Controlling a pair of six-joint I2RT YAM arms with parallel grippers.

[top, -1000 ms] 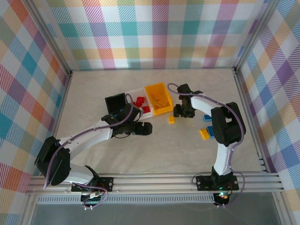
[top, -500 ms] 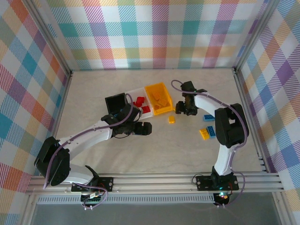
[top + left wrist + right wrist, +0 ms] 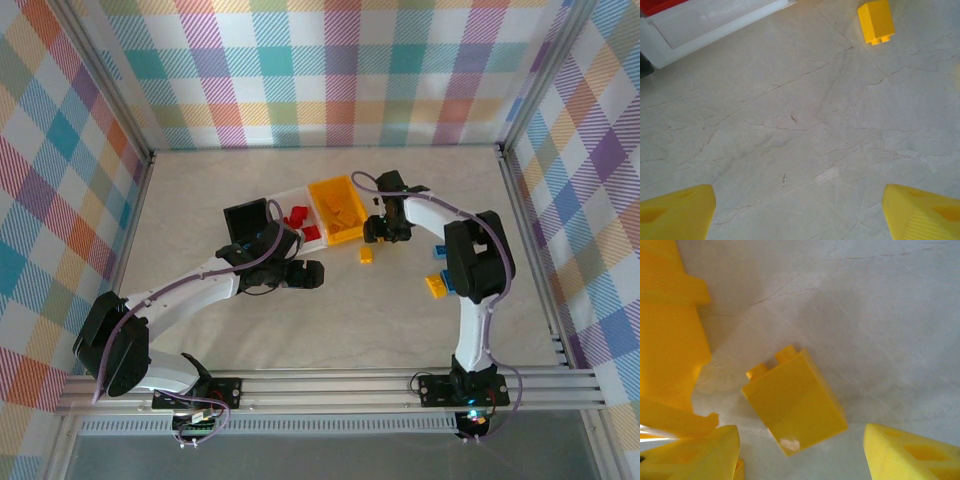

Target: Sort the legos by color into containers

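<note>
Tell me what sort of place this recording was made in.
Probably a purpose-built robot test cell: plaid backdrop panels on aluminium framing enclose a marble-look table, and a left arm and right arm are bolted to a rail at its near edge.

I see my right gripper (image 3: 385,232) now swung slightly left, closer to the yellow-orange bin (image 3: 338,210) than before.
</note>
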